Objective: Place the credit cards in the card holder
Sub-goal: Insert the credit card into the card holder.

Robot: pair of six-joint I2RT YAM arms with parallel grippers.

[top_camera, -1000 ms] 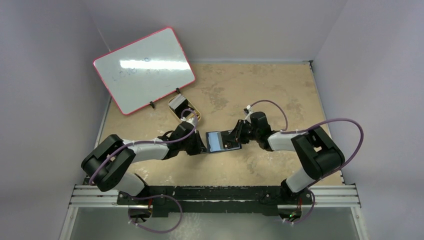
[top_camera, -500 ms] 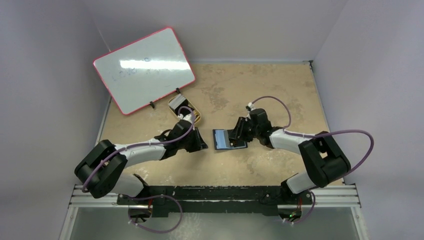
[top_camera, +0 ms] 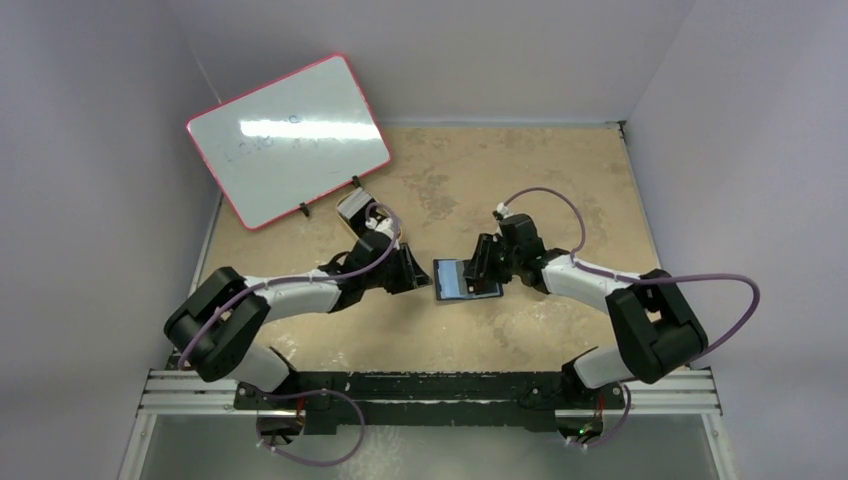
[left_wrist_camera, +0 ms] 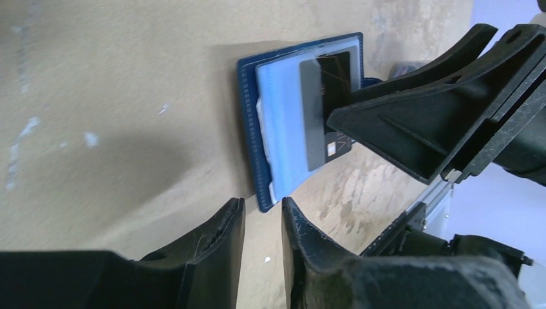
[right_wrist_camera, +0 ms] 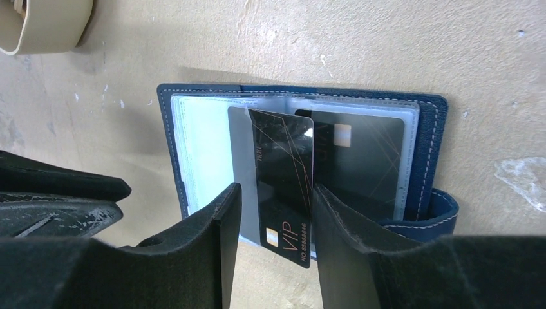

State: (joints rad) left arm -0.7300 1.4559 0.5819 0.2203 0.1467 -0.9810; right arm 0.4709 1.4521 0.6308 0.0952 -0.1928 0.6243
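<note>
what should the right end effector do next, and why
Probably slide the VIP card edge-first into the card holder's empty clear pocket: the right end effector is open above it, over the open holder, and the neighbouring pocket already holds a second card.

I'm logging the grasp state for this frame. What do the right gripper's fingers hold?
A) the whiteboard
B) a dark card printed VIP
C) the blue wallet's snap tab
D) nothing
D: in the right wrist view, the right gripper has its fingers apart above a dark VIP card, over the open card holder.
</note>
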